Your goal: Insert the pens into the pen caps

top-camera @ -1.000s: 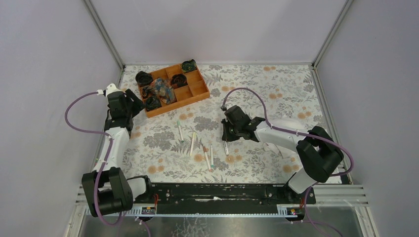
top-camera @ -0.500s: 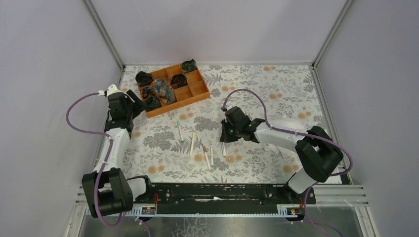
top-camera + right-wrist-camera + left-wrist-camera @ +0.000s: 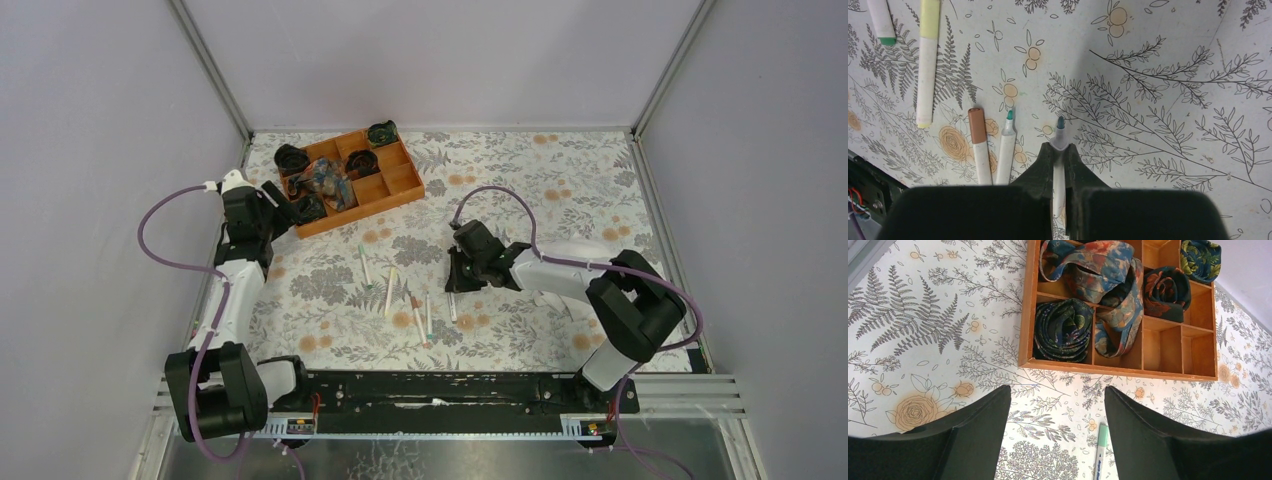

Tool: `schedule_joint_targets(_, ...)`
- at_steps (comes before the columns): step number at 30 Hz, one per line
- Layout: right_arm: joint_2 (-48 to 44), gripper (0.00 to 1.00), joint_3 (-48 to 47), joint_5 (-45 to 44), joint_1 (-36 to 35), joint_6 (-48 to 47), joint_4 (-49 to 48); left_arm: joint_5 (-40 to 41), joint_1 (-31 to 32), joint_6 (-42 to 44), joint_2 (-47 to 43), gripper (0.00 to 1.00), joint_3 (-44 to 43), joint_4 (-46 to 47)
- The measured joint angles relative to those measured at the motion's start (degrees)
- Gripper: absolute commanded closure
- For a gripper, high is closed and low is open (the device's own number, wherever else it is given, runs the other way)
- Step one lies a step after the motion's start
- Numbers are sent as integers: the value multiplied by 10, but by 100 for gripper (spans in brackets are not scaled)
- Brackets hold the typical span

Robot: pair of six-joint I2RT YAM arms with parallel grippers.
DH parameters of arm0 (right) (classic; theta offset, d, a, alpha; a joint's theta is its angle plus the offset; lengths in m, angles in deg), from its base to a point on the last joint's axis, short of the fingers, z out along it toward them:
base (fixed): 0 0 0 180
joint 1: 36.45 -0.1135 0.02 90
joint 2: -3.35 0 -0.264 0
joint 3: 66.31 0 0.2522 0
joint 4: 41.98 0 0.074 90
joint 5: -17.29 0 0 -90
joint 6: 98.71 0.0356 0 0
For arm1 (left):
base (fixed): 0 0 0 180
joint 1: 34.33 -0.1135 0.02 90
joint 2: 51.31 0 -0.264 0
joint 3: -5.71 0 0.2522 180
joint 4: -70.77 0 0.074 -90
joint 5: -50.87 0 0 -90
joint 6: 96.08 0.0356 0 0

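Right wrist view: R tool (image 3: 1059, 152) is pinching a pen (image 3: 1059, 139) w/ a bare blue-green tip, low by the counter (image 3: 1158, 50) beside other pens (image 3: 1005, 150), L tool (image 3: 1057, 400) is spread near the tray (image 3: 1083, 366), so it looks like the put-down step & nxt it lets the pen go, no cap seen loose.

I see the desk (image 3: 690, 330) in the middle of the frame, covered with a pale cloth (image 3: 580, 180) printed with grey ferns and small orange flowers. Plain lilac-grey walls close it in: the back wall (image 3: 440, 60) at the top, the left wall (image 3: 90, 150) and the right wall (image 3: 770, 150) at the sides. A metal post (image 3: 212, 70) rises from the upper left corner. A black rail (image 3: 430, 388) runs along the lower edge. The light is soft and even.
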Motion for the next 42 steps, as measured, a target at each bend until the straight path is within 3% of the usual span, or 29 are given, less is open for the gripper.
schedule_joint_targets(11,13,70,0,-4,0,23,-2,-17,3,0,1,31,0,0)
schedule_joint_targets(22,13,40,0,-7,0,27,-1,-22,7,0,1,29,0,0)
schedule_joint_targets(27,12,21,0,-18,0,22,-1,-26,8,1,1,18,0,0)
schedule_joint_targets(29,8,15,0,-21,0,16,0,-26,8,2,1,3,0,0)
schedule_joint_targets(30,2,12,0,-23,0,11,1,-26,8,3,1,0,0,0)
schedule_joint_targets(33,-21,2,0,-36,0,-2,3,-26,8,2,0,0,0,0)
schedule_joint_targets(42,-116,1,1,-108,10,-92,21,-19,8,-14,-28,0,1,2)
